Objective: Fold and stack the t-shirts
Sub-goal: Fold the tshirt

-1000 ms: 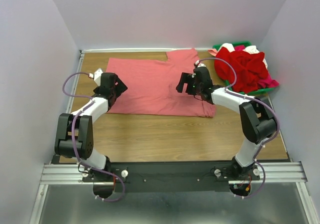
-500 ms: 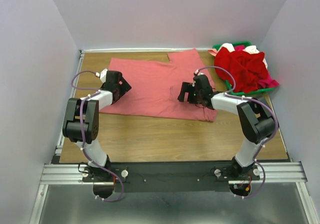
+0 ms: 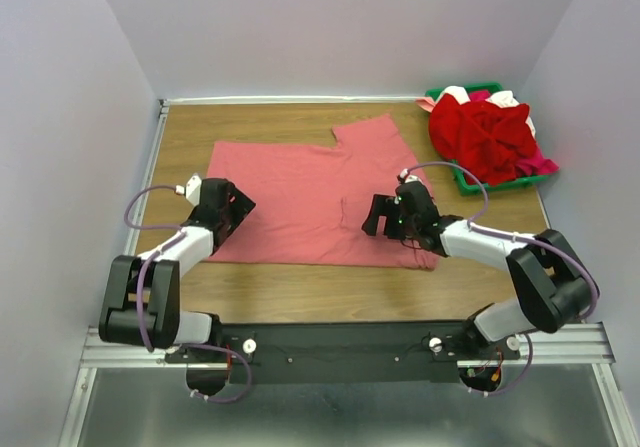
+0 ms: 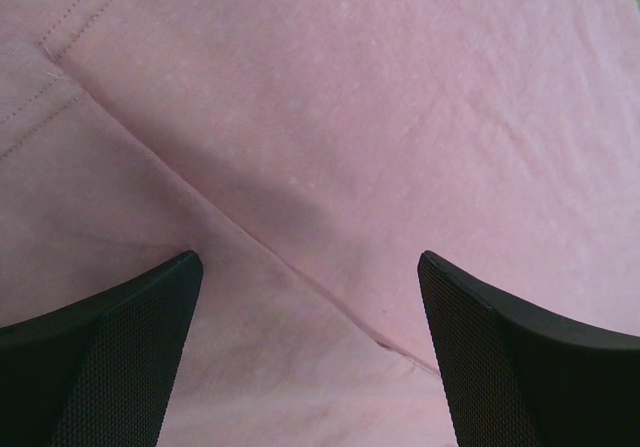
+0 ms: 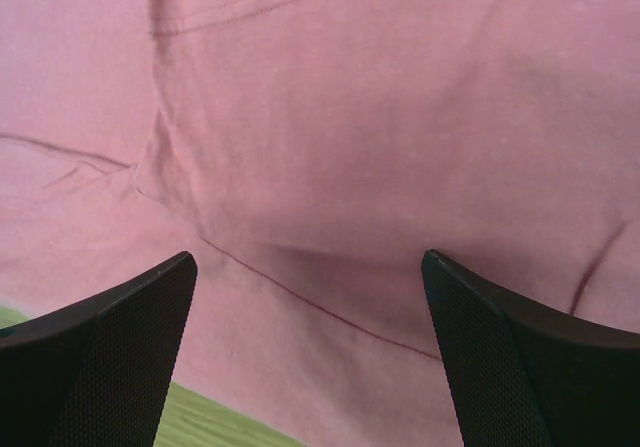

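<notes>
A salmon-pink t-shirt (image 3: pixel 300 192) is seen spread flat across the middle of the wooden table (image 3: pixel 300 292), with one sleeve (image 3: pixel 370 135) reaching toward the far edge. The left gripper (image 3: pixel 235 209) is held low at the shirt's left edge, and the right gripper (image 3: pixel 378 217) is held low over the shirt's near right part, close to the near hem. In the left wrist view the left gripper (image 4: pixel 308 262) is shown with its two dark fingers (image 4: pixel 110 357) spread well apart; only the pink cloth (image 4: pixel 380 117) is framed between them, crossed by a soft diagonal crease, and nothing is clamped. In the right wrist view the right gripper (image 5: pixel 307 257) is likewise shown parted, with its fingers (image 5: pixel 520 367) on either side of rumpled cloth (image 5: pixel 400 117) and a stitched hem near the top; a strip of bare table (image 5: pixel 200 422) is glimpsed at the lower left (tinted greenish in that view). Whether either set of fingertips touches the fabric cannot be told. At the far right corner a green bin (image 3: pixel 505 180) is placed, heaped with red clothes (image 3: pixel 480 132) and some white and magenta pieces, well apart from the spread shirt.
</notes>
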